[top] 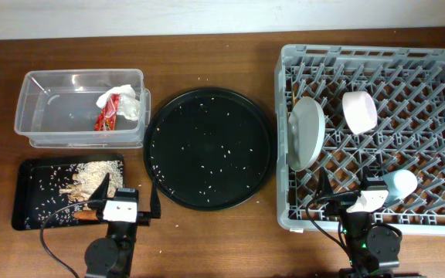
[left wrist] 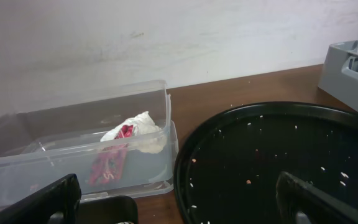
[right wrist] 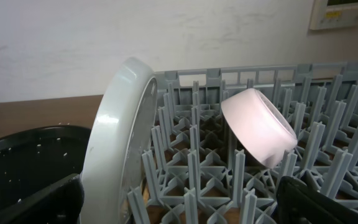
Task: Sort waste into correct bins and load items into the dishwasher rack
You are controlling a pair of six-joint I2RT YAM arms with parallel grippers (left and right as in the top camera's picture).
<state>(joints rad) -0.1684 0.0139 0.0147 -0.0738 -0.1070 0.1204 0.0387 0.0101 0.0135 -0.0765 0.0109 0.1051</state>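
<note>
Dishwasher rack (top: 377,52): grey pegged crate at the right end of the table.
Wide shallow bowl (top: 306,133): white, standing on edge between pegs along the rack's left side.
Small white bowl (top: 359,110): tipped on its side among the pegs, toward the rack's far edge, just right of the wide bowl.
Light-blue cup (top: 400,184): close to the rack's near edge, beside the right gripper.
Clear tub (top: 45,100): far-left corner of the table; red wrapper (top: 107,116) and crumpled white tissue (top: 128,104) together at its right end.
Shallow black tray (top: 29,197): near-left corner; rice and food scraps (top: 87,179) heaped at its right end, orange stick (top: 89,217) at its near-right corner.
Round black tray (top: 209,148): middle of the table, between tub and rack; dotted with loose rice grains.
Left gripper (top: 130,197): by the table's near edge, over the shallow tray's right end; fingers spread wide, nothing held.
Right gripper (top: 352,191): over the rack's near edge; fingers spread wide, nothing held.
</note>
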